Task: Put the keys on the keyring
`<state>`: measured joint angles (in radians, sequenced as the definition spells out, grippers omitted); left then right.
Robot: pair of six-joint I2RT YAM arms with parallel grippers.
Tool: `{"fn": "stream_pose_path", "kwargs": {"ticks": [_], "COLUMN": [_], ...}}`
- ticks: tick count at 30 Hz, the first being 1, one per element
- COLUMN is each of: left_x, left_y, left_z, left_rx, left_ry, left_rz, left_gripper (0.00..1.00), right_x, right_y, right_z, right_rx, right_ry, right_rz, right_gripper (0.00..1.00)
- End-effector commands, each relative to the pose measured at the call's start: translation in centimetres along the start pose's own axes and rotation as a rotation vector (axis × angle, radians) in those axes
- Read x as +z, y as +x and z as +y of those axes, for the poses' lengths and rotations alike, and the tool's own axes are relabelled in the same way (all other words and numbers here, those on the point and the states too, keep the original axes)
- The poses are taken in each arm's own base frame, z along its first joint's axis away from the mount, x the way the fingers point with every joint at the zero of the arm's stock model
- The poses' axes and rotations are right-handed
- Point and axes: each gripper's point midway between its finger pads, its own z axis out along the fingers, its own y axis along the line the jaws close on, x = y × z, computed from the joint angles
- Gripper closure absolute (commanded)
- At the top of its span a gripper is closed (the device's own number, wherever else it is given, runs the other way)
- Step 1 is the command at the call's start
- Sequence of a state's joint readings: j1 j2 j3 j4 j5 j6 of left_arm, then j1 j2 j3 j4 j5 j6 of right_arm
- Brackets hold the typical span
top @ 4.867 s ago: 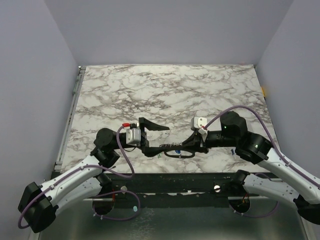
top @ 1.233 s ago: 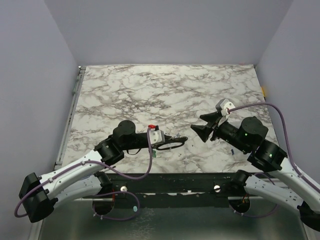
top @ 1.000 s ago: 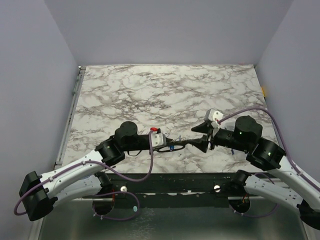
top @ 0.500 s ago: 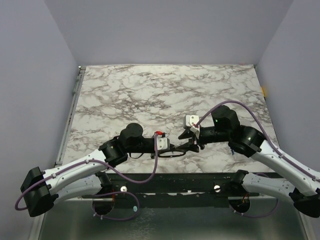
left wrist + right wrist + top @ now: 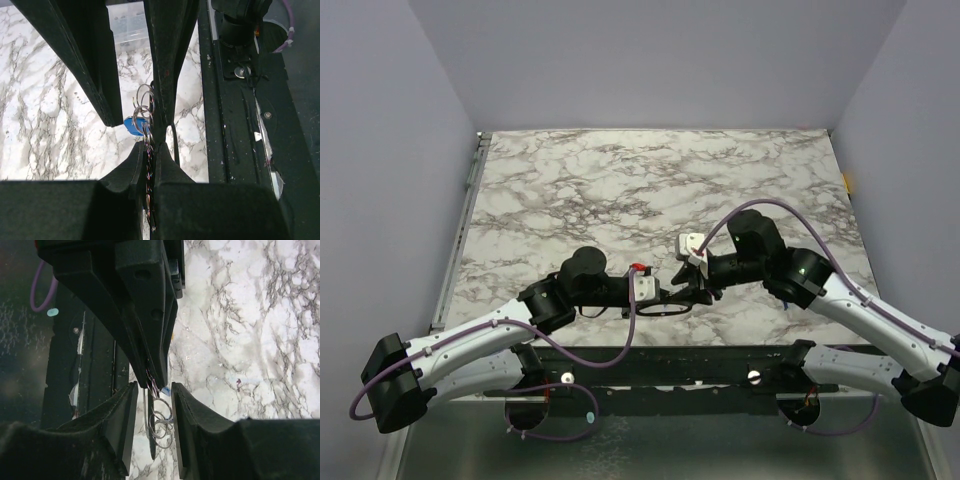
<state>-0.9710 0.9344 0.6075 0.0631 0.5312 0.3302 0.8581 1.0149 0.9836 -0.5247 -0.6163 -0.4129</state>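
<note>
Near the table's (image 5: pixel 620 180) front edge, the left gripper (image 5: pixel 669 297) meets the right gripper (image 5: pixel 693 291) tip to tip, the keyring (image 5: pixel 148 165) between them.

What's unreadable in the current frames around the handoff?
- Left wrist: the keyring sits edge-on in the left tool. Only the blue key shows; no other key is in view.
- Right wrist: whether the right tool touches the small rings is unclear. The rings themselves are in plain view below the left tool's tips.
- Top view: ring and keys are too small, lost among dark fingers.
</note>
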Motion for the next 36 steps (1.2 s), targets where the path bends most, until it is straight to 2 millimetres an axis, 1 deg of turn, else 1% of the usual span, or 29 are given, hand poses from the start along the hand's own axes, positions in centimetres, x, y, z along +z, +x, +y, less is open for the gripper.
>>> {"fn": "stream_pose_path", "kwargs": {"ticks": [1, 6, 11, 18, 23, 25, 27, 30, 33, 36], "left_x": [0.0, 0.0, -0.1, -0.2, -0.2, -0.3, -0.5, -1.2, -1.9, -2.3], "left_y": [-1.1, -1.2, -1.2, -1.4, -1.3, -1.4, -2.0, -2.8, -3.6, -4.2], "left_z": [-0.3, -0.3, -0.3, -0.3, -0.2, -0.2, -0.1, 0.4, 0.5, 0.7], "left_rx": [0.018, 0.019, 0.019, 0.021, 0.023, 0.021, 0.025, 0.041, 0.06, 0.058], "left_ry": [0.02, 0.02, 0.02, 0.017, 0.013, 0.012, 0.0, -0.044, -0.073, -0.088], "left_rz": [-0.031, -0.032, -0.034, -0.038, -0.037, -0.038, -0.054, -0.086, -0.126, -0.151], "left_gripper": [1.0, 1.0, 1.0, 1.0, 1.0, 1.0, 1.0, 1.0, 0.94, 0.96], "right_x": [0.7, 1.1, 1.3, 1.7, 1.8, 1.7, 1.6, 1.2, 0.6, -0.1], "right_y": [0.8, 1.2, 1.3, 1.6, 1.5, 1.3, 1.1, 0.8, 0.0, -1.1], "right_z": [0.3, 0.4, 0.3, 0.3, 0.3, 0.4, 0.5, 0.4, 0.7, 0.9], "right_rx": [-0.003, 0.004, 0.006, 0.009, 0.005, -0.001, -0.009, -0.03, -0.056, -0.071], "right_ry": [-0.025, -0.034, -0.038, -0.038, -0.035, -0.037, -0.031, -0.009, 0.01, 0.04], "right_rz": [0.013, 0.025, 0.027, 0.029, 0.017, 0.003, -0.012, -0.042, -0.095, -0.177], "right_gripper": [0.58, 0.58, 0.61, 0.73, 0.89, 0.95, 0.99, 0.99, 0.99, 0.99]}}
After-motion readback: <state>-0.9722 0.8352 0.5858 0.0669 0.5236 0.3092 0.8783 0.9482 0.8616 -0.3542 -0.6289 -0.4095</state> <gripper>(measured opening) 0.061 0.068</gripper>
